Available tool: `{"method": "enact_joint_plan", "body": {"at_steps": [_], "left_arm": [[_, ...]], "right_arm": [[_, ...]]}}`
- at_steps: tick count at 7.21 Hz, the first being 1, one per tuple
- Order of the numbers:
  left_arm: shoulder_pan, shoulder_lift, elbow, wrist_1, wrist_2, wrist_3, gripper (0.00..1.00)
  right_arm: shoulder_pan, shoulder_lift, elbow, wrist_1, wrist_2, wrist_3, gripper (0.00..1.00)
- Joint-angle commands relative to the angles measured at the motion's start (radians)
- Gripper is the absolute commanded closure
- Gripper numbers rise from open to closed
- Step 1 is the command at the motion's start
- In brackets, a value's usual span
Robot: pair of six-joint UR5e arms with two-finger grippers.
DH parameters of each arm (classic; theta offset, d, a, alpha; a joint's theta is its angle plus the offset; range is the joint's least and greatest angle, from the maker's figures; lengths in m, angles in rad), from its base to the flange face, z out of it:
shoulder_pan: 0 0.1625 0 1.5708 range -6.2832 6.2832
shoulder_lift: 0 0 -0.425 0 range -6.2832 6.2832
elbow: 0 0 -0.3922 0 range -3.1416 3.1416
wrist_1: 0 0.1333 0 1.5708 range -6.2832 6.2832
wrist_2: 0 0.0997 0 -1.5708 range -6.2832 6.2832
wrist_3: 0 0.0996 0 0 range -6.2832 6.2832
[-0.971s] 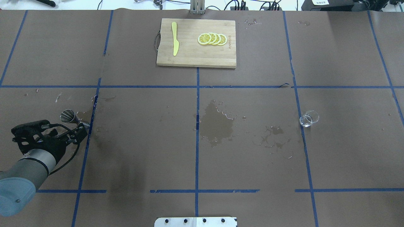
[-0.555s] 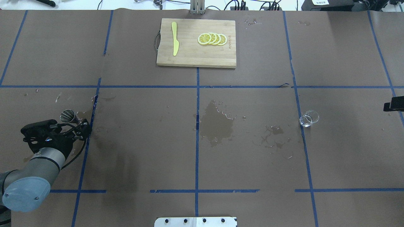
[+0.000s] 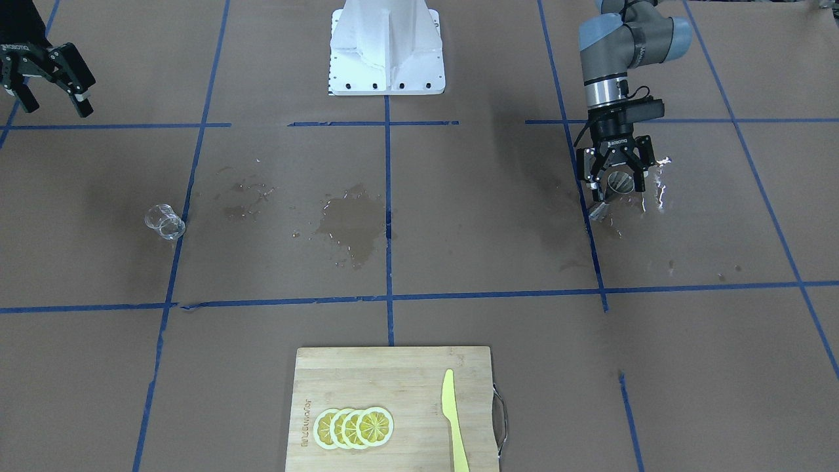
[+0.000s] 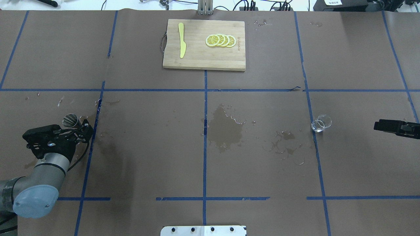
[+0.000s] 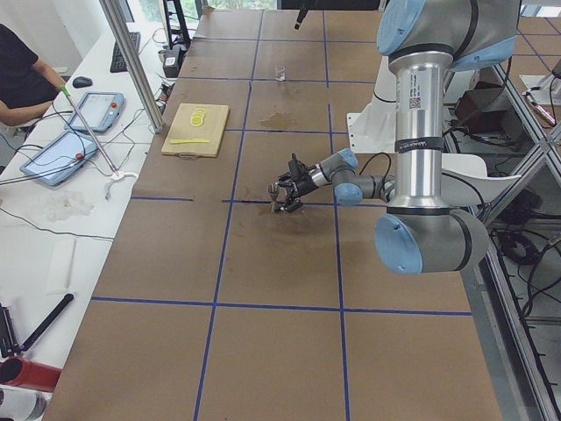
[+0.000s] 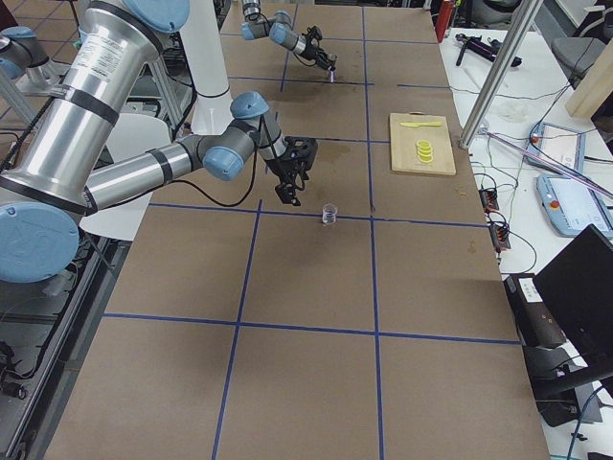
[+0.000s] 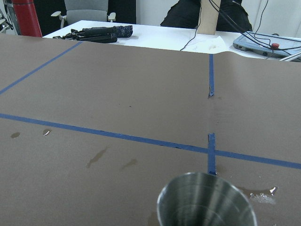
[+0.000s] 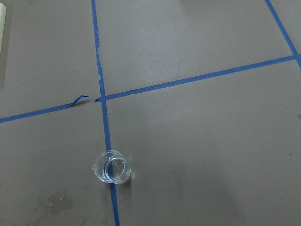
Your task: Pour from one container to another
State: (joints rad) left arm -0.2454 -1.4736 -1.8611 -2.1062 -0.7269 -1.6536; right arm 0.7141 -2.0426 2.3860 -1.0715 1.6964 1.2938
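Left gripper [image 3: 616,188] straddles the jigger [image 3: 617,181], fingers wide, probably to steady it; right gripper [image 3: 56,107], equally wide, hangs well apart.

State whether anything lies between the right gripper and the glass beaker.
Nothing visible does. Only bare brown paper lies between the open right gripper and the glass beaker, which stands upright on its own.

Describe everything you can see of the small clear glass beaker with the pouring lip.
The small clear glass beaker is colourless and see-through, with a round open mouth and a small pouring lip. It stands upright on the brown paper table cover, its base on a blue tape line. Nothing touches it; the right gripper hangs open, well apart. Whether it holds liquid cannot be told.
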Motion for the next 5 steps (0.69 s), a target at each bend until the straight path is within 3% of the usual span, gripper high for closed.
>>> {"method": "enact_joint_plan", "body": {"at_steps": [1,4,5], "left_arm": [[0.002,-0.037,0.058,0.000,0.043,0.000,0.02],[0.024,-0.060,0.088,0.002,0.112,0.000,0.07],[0.031,-0.060,0.092,0.002,0.122,0.000,0.16]], "right_arm": [[-0.047,-0.037,-0.001,0.050,-0.031,0.022,0.00],[-0.064,-0.070,-0.002,0.065,-0.031,0.022,0.00],[-0.071,-0.073,-0.002,0.065,-0.031,0.024,0.00]]}}
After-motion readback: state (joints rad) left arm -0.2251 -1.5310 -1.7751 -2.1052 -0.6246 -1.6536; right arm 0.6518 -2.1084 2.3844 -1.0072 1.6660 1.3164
